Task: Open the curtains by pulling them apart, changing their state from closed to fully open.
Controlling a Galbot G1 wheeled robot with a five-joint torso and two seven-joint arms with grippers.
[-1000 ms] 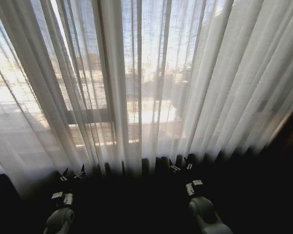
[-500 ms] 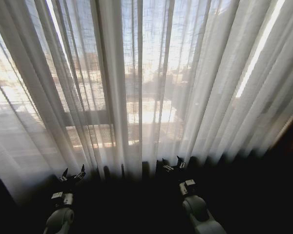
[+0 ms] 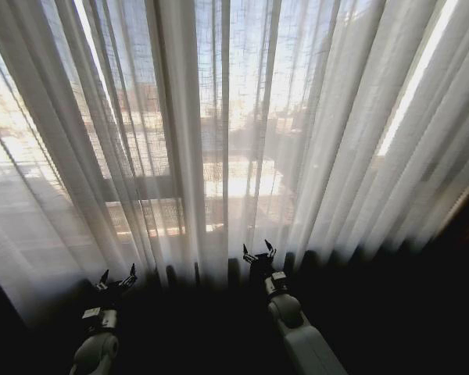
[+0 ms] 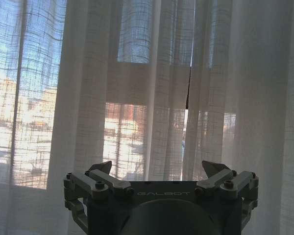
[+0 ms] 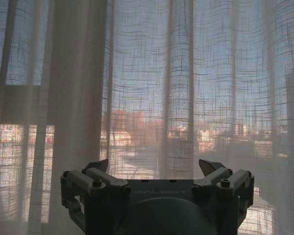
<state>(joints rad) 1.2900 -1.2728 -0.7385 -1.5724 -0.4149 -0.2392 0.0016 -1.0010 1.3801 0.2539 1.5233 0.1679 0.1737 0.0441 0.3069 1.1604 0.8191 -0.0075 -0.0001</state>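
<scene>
Left claw (image 3: 117, 276) sits low at lower left, spread wide and empty, right claw (image 3: 259, 251) gapes empty at bottom centre against the closed curtains (image 3: 219, 141) filling the frame, so it's the approach step, grip on a pleat needed next.

Right pincer (image 3: 259, 250) has swung toward the robot's left and forward, now at the middle folds of the curtains (image 3: 219, 141), fingers spread, nothing held.

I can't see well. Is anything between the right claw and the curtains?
Nothing: in the right wrist view the open right gripper faces the curtains across bare space.
</scene>
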